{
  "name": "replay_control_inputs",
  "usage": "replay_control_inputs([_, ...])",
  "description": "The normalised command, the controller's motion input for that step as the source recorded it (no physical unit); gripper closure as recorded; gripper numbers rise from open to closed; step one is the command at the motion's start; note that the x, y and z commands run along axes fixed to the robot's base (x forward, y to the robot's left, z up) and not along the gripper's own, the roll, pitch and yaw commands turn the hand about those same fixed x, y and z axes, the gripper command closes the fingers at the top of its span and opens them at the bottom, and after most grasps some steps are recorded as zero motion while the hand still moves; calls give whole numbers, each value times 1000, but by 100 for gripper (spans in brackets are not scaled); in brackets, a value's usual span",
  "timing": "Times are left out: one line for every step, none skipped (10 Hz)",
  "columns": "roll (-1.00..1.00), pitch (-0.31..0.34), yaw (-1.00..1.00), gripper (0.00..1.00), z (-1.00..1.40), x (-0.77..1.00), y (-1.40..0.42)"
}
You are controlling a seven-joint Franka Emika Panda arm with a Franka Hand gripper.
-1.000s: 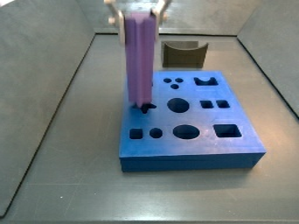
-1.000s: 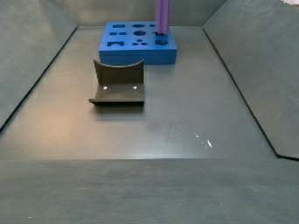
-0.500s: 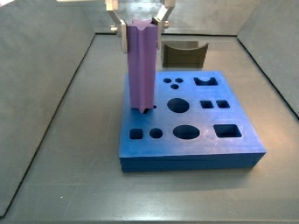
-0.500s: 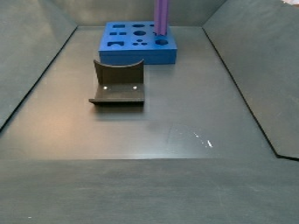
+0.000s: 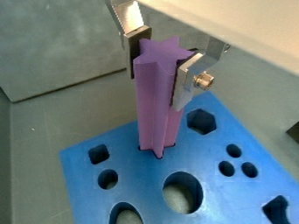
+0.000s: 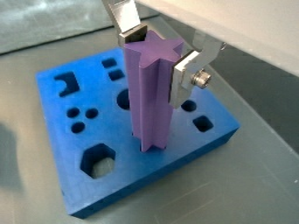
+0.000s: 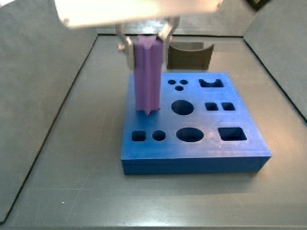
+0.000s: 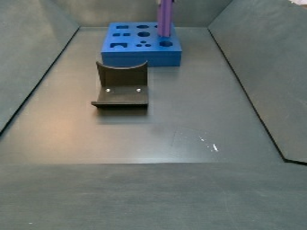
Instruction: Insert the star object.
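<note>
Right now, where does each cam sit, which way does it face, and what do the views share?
Wrist view: above the gripper, looking down the upright star object onto the blue block; both fingers show.
Wrist view: same mount from another side, gripper shut on the star object.
Side view: close, high, near the block; fingers at the prism's top.
Side view: far down the table; dark curved piece in front, block behind; fingertips just visible at the top edge.
All four share the star object and block.

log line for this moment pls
claw: shut on star object | star object: upright, lower end at blue block hole
</note>
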Motion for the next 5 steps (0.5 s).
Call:
replay_control_inputs([134,-129,0,100,-911,-466,0])
replay_control_inputs([60,-119,-51,100,-826,-574,26])
replay_control_inputs([-14,-20,-206,100,-349,-300,6])
replay_control_inputs([-64,-21,0,100,-20,0,49])
replay_control_inputs([0,0,0,100,0,0,0])
